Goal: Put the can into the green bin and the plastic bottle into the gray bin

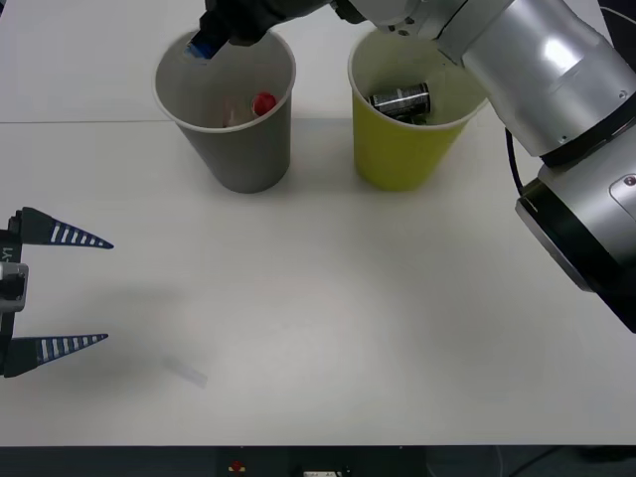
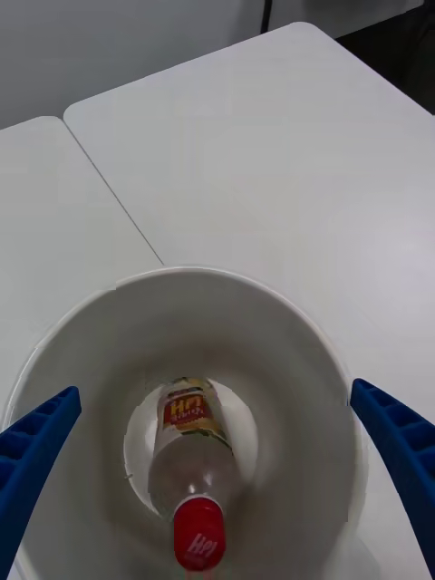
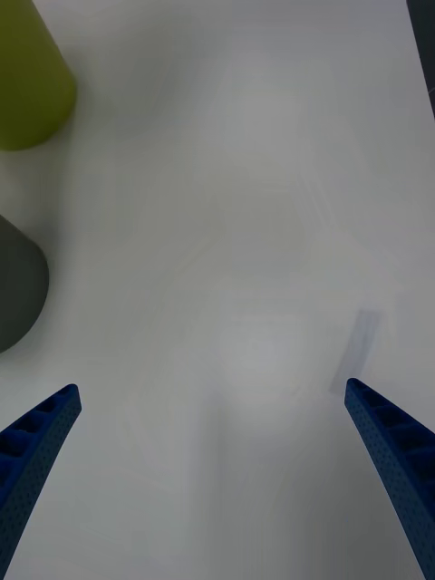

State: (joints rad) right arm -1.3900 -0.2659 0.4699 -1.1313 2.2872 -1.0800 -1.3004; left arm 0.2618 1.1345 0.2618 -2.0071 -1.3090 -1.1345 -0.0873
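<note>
The left pincer (image 1: 60,288) waits at the table's (image 1: 328,328) nine o'clock edge, its fingers wide apart and holding nothing. The right pincer (image 2: 217,471) hangs over the gray bin (image 1: 238,149) at eleven o'clock, fingers spread wide and empty. I think the drop is done, so the best move is to lift straight up and not bump the rim.

The bottle (image 2: 192,462) lies inside the gray bin, red cap up. At one o'clock, the can (image 1: 400,100) lies on its side inside the green bin (image 1: 397,154).
</note>
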